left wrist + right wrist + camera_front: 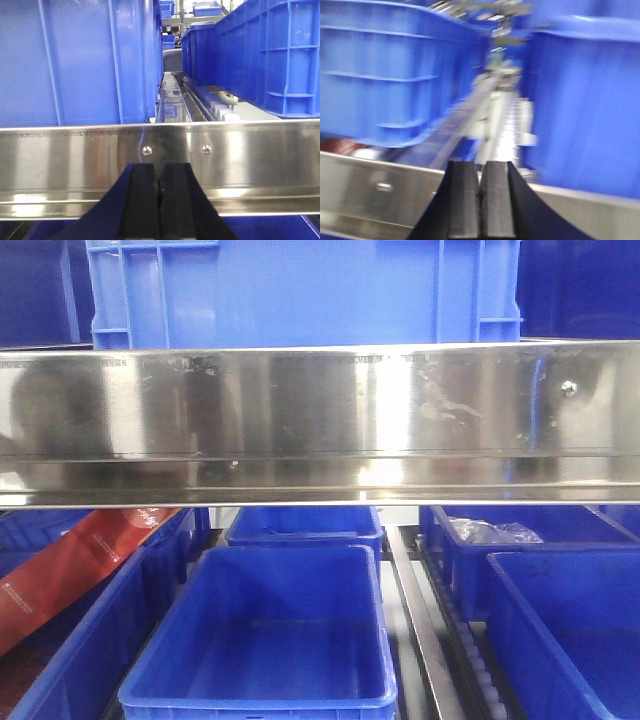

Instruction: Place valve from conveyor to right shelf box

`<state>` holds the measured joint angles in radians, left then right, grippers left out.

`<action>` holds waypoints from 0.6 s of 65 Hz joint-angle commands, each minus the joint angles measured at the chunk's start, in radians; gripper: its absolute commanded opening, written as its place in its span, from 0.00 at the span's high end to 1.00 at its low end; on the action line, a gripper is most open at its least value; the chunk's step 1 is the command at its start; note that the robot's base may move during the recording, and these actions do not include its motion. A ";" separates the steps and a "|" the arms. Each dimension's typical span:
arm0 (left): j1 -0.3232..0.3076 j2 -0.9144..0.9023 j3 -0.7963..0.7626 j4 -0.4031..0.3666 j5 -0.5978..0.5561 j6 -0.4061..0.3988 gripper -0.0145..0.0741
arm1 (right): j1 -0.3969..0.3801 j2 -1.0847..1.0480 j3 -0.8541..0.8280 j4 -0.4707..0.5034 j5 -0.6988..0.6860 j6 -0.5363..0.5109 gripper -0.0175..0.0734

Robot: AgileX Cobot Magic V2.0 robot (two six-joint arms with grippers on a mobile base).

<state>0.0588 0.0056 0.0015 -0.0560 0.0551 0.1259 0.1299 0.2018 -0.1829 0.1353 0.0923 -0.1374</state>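
From the front camera I see a polished steel shelf rail [320,420] spanning the whole width, a blue crate [300,290] above it and open blue bins below. The middle bin [265,640] looks bare; the right rear bin [520,540] holds a clear plastic bag [495,532], and a red package [70,570] leans in the left bin. My left tool [160,200] has its pads pressed together, holding nothing, just short of the rail with crates behind. My right tool [480,200] is likewise pinched together and bare; that view is blurred. I find no valve in any view, but I do see roller conveyor tracks.
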 commanded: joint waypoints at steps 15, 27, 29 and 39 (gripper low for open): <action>-0.006 -0.006 -0.001 -0.003 -0.021 -0.007 0.96 | -0.083 -0.202 0.183 -0.006 -0.042 0.029 0.98; -0.006 -0.006 -0.001 -0.003 -0.021 -0.007 0.96 | -0.110 -0.202 0.183 -0.009 -0.027 0.034 0.98; -0.006 -0.006 -0.001 -0.003 -0.021 -0.007 0.96 | -0.112 -0.202 0.183 -0.009 -0.027 0.034 0.98; -0.006 -0.006 -0.001 -0.003 -0.021 -0.007 0.96 | -0.117 -0.202 0.183 -0.009 -0.025 0.034 0.98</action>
<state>0.0588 0.0056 0.0036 -0.0560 0.0529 0.1259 0.0175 0.0081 -0.0019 0.1317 0.0893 -0.1086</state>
